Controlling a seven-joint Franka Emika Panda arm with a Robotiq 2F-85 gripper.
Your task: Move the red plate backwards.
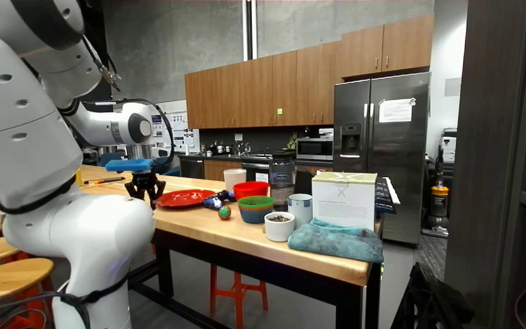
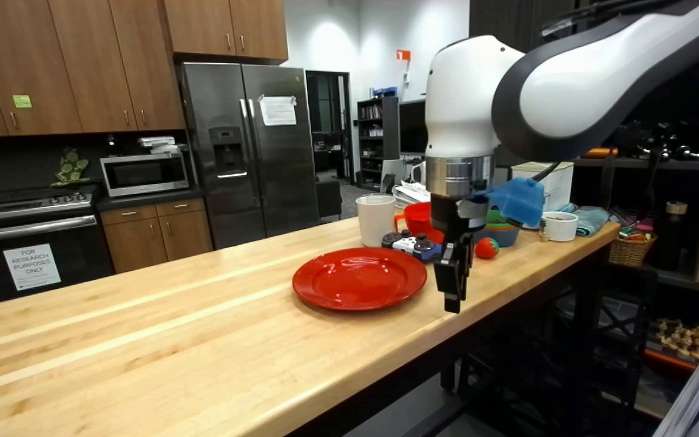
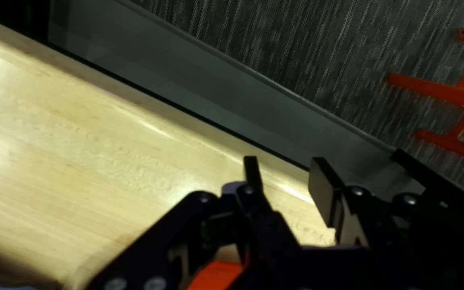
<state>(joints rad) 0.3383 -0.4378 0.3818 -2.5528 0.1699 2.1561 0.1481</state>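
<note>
The red plate (image 1: 185, 198) lies flat on the wooden table in both exterior views; it also shows at the centre in an exterior view (image 2: 358, 279). My gripper (image 2: 457, 291) points down beside the plate's rim, on the side of the table's near edge. It also shows just left of the plate in an exterior view (image 1: 146, 194). In the wrist view the gripper's fingers (image 3: 284, 173) stand apart with bare tabletop and the table edge between them; nothing is held. An orange-red patch (image 3: 216, 276) shows behind a finger there; I cannot tell if it is the plate.
A game controller (image 2: 411, 243), a white cup (image 2: 376, 218), a red bowl (image 1: 250, 189), a stacked green bowl (image 1: 255, 202) and a strawberry-like toy (image 2: 486, 247) stand close beyond the plate. A bottle (image 1: 282, 183), box (image 1: 343, 201) and towel (image 1: 336, 242) stand farther along. The table edge (image 2: 386, 358) runs near the gripper.
</note>
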